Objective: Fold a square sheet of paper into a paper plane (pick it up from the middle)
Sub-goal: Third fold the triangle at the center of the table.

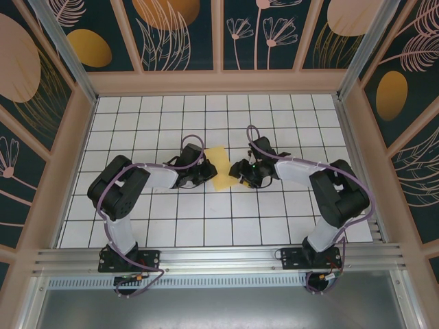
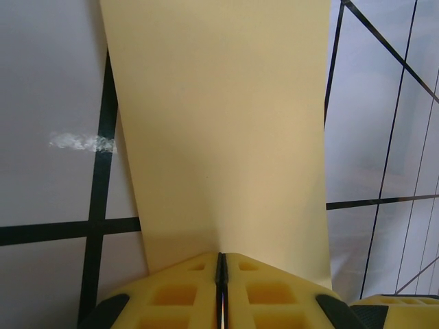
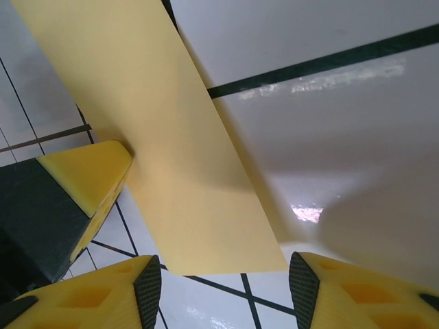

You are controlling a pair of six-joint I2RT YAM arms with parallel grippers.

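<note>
**Yellow pads clamped on the paper at mid-table**

Yellow foam pads (image 2: 178, 295) of your left gripper (image 2: 221, 264) sat closest to the left wrist lens. They were pressed flat together, and the thin yellow sheet of paper (image 2: 219, 123) was pinched at their seam. From there the sheet ran away from the pads as a long, straight-edged band over the white tiled table (image 2: 48, 82) with its black grid lines.

On your right wrist camera, the right gripper (image 3: 225, 264) stood with its two yellow fingers well apart, holding nothing. One end of the sheet lay just ahead of the gap between them. A pad of the left gripper (image 3: 89, 175) touched the sheet's left edge there.

From overhead, you had both arms bent inward toward each other. The left gripper (image 1: 202, 173) and right gripper (image 1: 240, 173) faced one another near the middle of the table (image 1: 206, 219). The sheet of paper (image 1: 221, 166) lay between them, its long side running slightly slantwise from far to near.
</note>
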